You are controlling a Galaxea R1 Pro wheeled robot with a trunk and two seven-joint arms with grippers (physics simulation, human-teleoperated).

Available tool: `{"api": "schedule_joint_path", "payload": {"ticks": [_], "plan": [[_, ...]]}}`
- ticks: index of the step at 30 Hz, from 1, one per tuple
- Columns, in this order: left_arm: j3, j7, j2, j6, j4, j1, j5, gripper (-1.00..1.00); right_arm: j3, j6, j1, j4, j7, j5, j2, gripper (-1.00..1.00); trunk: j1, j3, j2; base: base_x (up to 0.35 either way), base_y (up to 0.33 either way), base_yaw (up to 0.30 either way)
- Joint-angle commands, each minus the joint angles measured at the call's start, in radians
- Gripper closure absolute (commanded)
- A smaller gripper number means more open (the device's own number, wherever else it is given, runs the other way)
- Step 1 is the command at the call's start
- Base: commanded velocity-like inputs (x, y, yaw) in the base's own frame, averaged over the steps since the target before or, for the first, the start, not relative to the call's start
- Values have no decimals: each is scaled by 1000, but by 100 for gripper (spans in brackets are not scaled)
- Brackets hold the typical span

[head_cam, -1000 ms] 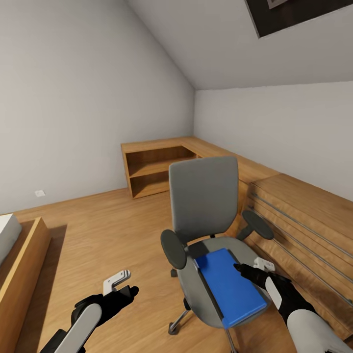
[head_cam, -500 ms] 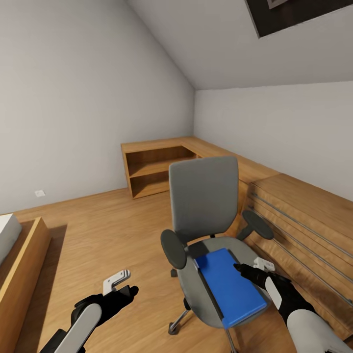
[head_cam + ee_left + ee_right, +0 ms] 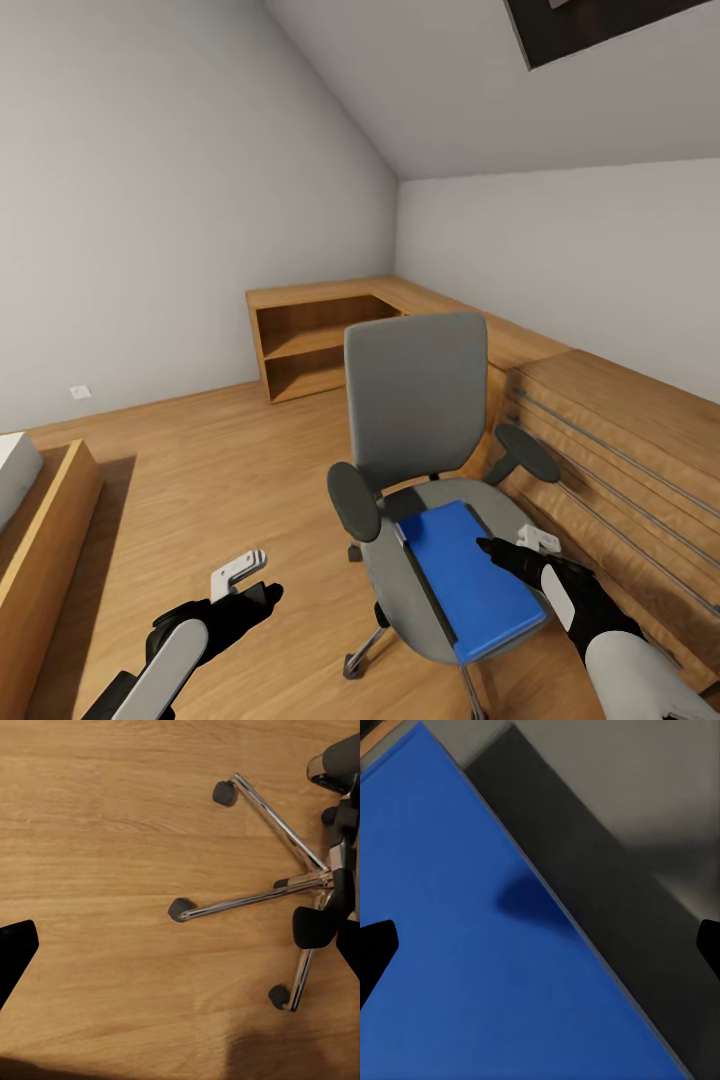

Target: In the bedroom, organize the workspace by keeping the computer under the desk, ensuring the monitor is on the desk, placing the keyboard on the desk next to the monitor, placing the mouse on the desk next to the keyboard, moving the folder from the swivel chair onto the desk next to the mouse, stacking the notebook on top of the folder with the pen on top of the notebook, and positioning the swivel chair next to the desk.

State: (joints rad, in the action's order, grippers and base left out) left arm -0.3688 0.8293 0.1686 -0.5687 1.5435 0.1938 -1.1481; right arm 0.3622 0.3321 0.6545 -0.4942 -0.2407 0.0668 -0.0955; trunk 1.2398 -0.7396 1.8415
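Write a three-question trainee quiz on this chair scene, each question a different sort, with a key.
1. True or false: the blue folder lies on the swivel chair seat.
2. Which gripper is above the folder? A) left B) right
3. Fill in: the left gripper hangs over the wooden ____.

Key:
1. True.
2. B: the right gripper, jaws open, is over the folder.
3. Floor, near the chair's chrome base.

swivel chair point(image 3: 418, 400): grey back and seat, black armrests, chrome star base with black casters
flat item on the chair seat point(image 3: 467, 580): bright blue, over a dark-grey slab
floor point(image 3: 200, 470): warm wood grain
shelf unit point(image 3: 310, 340): honey-brown wood
walls: plain pale grey
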Motion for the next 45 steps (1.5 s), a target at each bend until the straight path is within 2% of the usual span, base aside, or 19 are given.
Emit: {"api": "schedule_joint_path", "payload": {"ticks": [1,9,19,35,41,45], "plan": [[-1,8,1,0,1,1,-7,-100,4,7,1,-1,-3,7,0,-100,0,-1,0,0,0,0],[-2,8,0,0,1,1,-7,-100,4,7,1,-1,-2,7,0,-100,0,-1,0,0,0,0],[-3,8,0,0,1,1,-8,-100,4,7,1,-1,-1,6,0,-100,38,-32,70,0,0,0],[-2,8,0,0,1,1,-8,-100,4,7,1,-1,0,5,0,-100,38,-32,70,0,0,0],[-2,8,0,0,1,1,-8,-100,4,7,1,0,0,5,0,-100,61,-51,112,0,0,0],[-2,8,0,0,1,1,-8,-100,4,7,1,0,0,5,0,-100,61,-51,112,0,0,0]]}}
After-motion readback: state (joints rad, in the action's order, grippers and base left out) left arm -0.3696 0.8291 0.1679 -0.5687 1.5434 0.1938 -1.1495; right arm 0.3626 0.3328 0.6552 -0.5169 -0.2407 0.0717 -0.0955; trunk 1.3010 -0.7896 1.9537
